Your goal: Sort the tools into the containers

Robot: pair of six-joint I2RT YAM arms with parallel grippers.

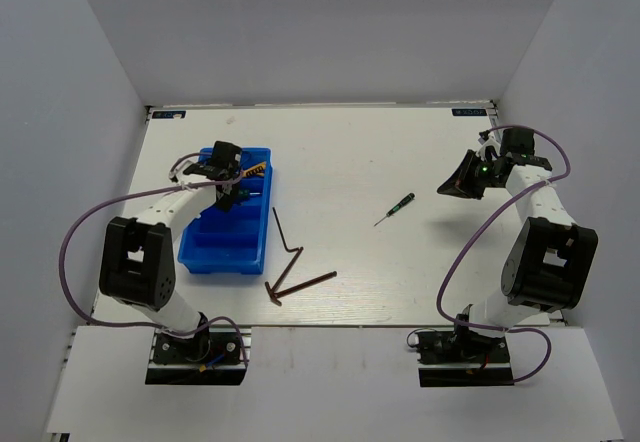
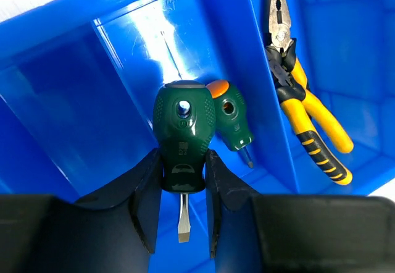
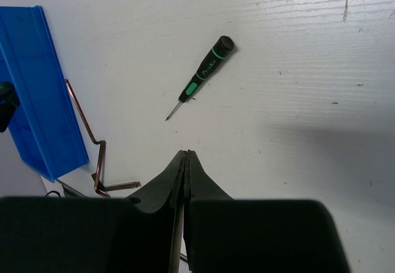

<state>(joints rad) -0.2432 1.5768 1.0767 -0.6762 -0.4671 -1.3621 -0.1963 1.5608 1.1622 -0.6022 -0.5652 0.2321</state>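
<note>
Pale grey walls [image 1: 330,22] close in a white bench [image 1: 400,152] on three sides. The blue bin [image 1: 262,247] sits on the left part of it, its long compartments running left to right.

My left claw [image 1: 228,187] hangs over the far half of that bin. In my left wrist view the claw [image 2: 183,174] is clamped on the neck of the stubby screwdriver [image 2: 183,131], one finger on each side. Its fat green handle points away from me and its flat blade points back toward my wrist. Just behind it, inside the same compartment, lies an orange-capped screwdriver [image 2: 229,115], leaning against the divider. I cannot tell whether the two handles touch. Across that divider, a pair of pliers [image 2: 308,112] with yellow-and-black grips lies in the next compartment, jaws pointing away from me.

My right claw [image 1: 462,177] hovers above the far right of the bench, well apart from the bin. Its fingers [image 3: 179,174] are pressed together with nothing between them.

A slim screwdriver [image 1: 394,209] with a green-and-black handle lies alone on the bare bench, between my right claw and the bin, its tip toward the near left. Three brown hex keys [image 1: 300,282] lie near the bin's near right corner. One is just beside its right wall, and two form a V closer to my bases.
</note>
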